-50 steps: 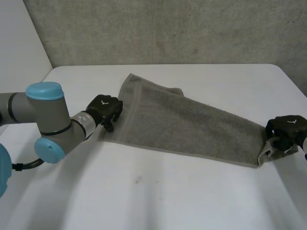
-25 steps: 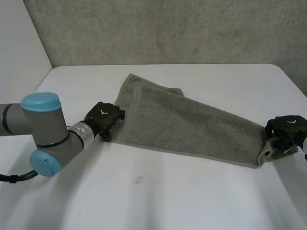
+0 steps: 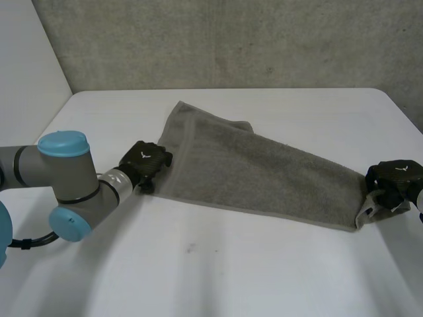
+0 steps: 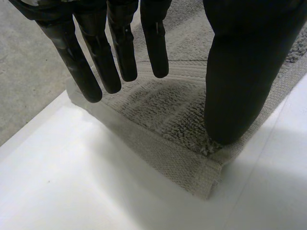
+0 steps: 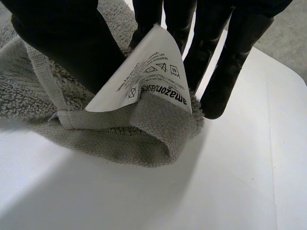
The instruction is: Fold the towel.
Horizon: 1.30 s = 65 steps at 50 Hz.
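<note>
The white table [image 3: 264, 277] carries a grey terry towel [image 3: 258, 172] that lies flat and stretched in a long slanted strip, from the far left towards the near right. Its far-left end is partly doubled over itself.

The left arm [image 3: 66, 178], with grey joints and light-blue caps, reaches in from the left side. The left robot hand [image 3: 145, 162] is at the towel's near-left corner. In its wrist view the fingers [image 4: 120, 48] are straight and spread above the woven border, and the thumb [image 4: 244, 72] presses its tip down on the cloth just beside the corner, so this hand is open and grips nothing.

The right robot hand [image 3: 396, 177] is at the towel's near-right corner, which it has raised off the table. There the thumb [image 5: 62, 38] and fingers [image 5: 230, 57] pinch the curled corner together with its white care label [image 5: 148, 76], printed with washing symbols.
</note>
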Each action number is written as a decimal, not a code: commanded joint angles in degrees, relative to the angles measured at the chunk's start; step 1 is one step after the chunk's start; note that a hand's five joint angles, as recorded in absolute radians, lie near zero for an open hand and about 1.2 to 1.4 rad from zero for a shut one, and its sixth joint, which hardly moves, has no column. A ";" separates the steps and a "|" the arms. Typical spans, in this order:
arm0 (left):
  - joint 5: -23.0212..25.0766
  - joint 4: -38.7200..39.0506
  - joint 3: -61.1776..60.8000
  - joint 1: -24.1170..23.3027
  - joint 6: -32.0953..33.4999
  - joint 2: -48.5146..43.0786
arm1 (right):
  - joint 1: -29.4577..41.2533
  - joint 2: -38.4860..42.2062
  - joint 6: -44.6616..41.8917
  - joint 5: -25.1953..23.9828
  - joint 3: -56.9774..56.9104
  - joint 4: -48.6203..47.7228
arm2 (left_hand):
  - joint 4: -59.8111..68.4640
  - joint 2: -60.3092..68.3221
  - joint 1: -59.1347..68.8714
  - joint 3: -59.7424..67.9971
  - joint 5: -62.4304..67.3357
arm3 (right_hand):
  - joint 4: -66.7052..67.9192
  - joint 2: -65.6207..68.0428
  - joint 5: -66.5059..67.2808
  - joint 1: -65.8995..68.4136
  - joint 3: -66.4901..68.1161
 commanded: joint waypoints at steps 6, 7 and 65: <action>-0.22 -0.08 2.58 0.00 -0.05 -1.79 | 0.00 0.00 0.00 0.00 0.08 0.00 | 8.34 8.39 8.36 8.40 8.58 | 10.27 10.45 10.93 0.68 10.50; -0.22 -0.08 3.10 0.00 -0.05 -2.05 | 0.00 0.00 0.00 0.00 0.08 0.00 | 9.01 9.05 9.02 9.06 9.24 | 10.27 10.45 10.93 0.68 10.50; -1.62 -3.85 -16.74 4.74 -0.75 31.40 | 0.53 -16.41 -4.73 -2.64 -2.99 15.19 | 48.35 48.40 48.37 48.41 48.59 | 10.27 10.45 10.93 0.68 10.50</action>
